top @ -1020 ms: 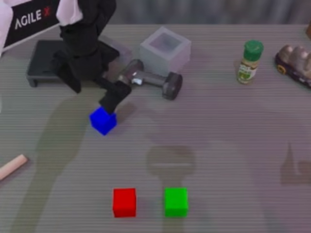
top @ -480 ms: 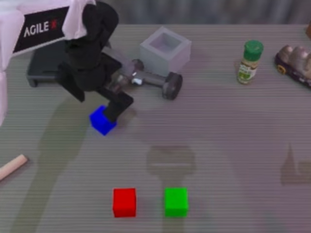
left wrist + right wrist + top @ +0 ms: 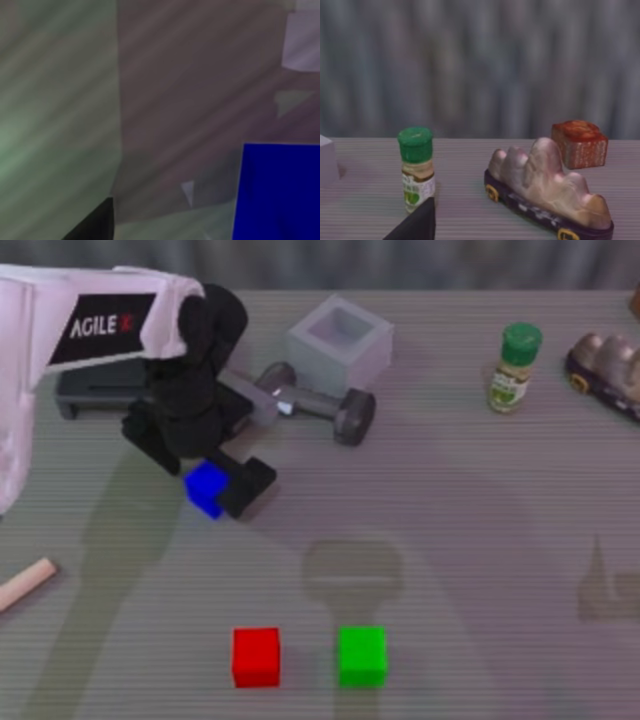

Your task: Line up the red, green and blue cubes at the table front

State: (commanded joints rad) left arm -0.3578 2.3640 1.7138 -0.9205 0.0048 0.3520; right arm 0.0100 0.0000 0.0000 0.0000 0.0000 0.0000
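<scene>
Left end effector (image 3: 215,485) low over the blue cube (image 3: 205,487), fingers spread to either side of it, not clamped. Cube resting on the worktop (image 3: 450,540), left of centre, just in front of a dumbbell (image 3: 315,405). Red cube (image 3: 256,656) and green cube (image 3: 362,655) side by side, apart, at the front edge. Right end effector out of the top view.

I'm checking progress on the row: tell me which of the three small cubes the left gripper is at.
The deep blue cube, mid-table under the left gripper. The bright red cube and bright green cube sit side by side at the table's front, untouched.
</scene>
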